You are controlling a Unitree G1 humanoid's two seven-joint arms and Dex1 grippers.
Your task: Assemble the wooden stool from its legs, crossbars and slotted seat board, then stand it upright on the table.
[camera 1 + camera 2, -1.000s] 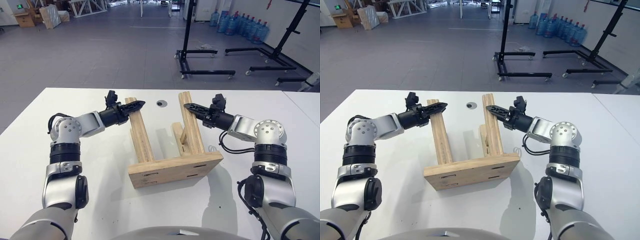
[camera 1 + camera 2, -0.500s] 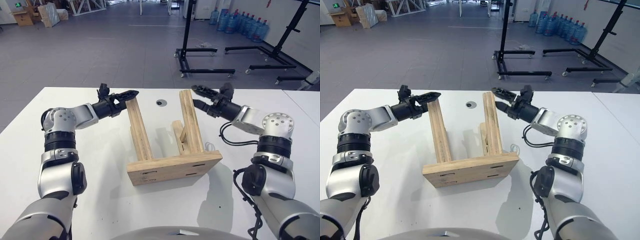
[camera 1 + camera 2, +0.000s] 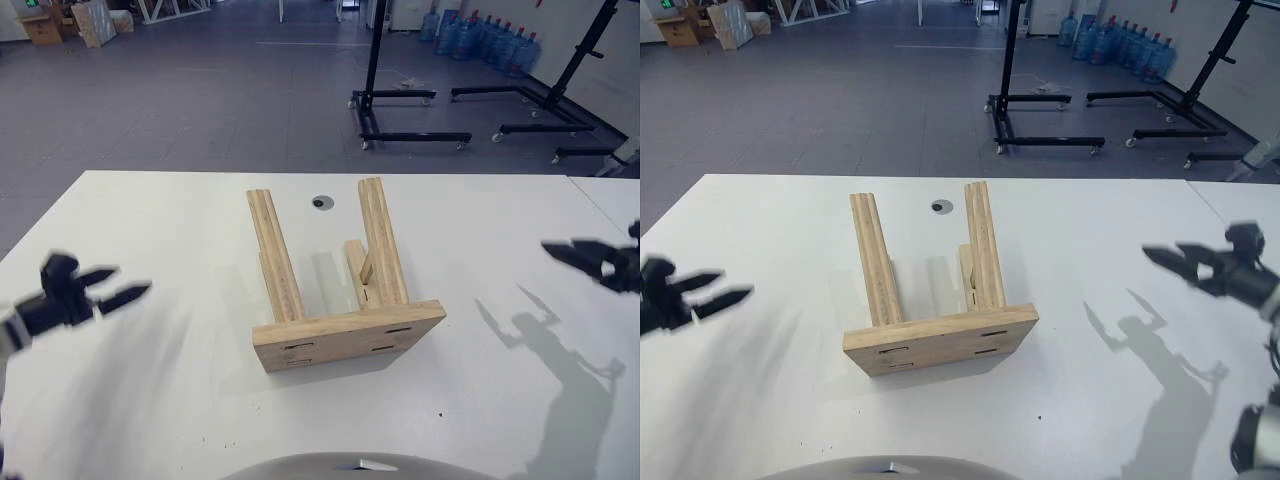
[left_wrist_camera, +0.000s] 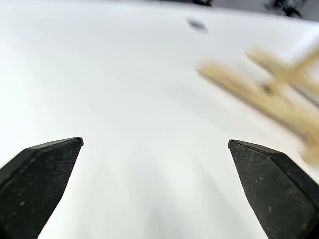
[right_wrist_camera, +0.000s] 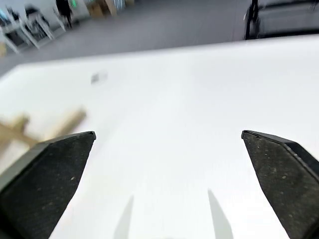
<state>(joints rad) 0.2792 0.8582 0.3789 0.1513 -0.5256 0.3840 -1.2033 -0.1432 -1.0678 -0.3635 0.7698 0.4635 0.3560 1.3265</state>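
Black two-finger left claw (image 3: 122,283) hangs over the white surface (image 3: 180,200), well left of the pale wooden stool (image 3: 345,335). Its fingers are spread wide and hold nothing.

The stool is put together but lies on its side, mid-surface, not yet upright. The flat slotted seat board (image 3: 350,330) stands on edge at the stool's near end, slots facing the robot. Left leg (image 3: 275,255) runs from the board toward the stool's far end. A short crossbar (image 3: 358,265) sits between the legs, close to the right leg (image 3: 383,240). A small dark round hole (image 3: 320,203) in the surface lies just beyond the stool, between the leg ends.

The black right claw (image 3: 565,250) hangs well right of the stool, fingers wide apart and empty, same as the left.

Handling, judged:
- Solid wood, so stiff, not fragile and probably fairly heavy for thin fingers.
- Smooth faces may slip in a narrow pinch.
- Joints look slotted, not fixed, so pulling on one leg alone could work it loose.

Best hold is likely one claw on each leg close to the seat board, or one on each side edge of the board, then tipping both sides together until the leg ends meet the surface.
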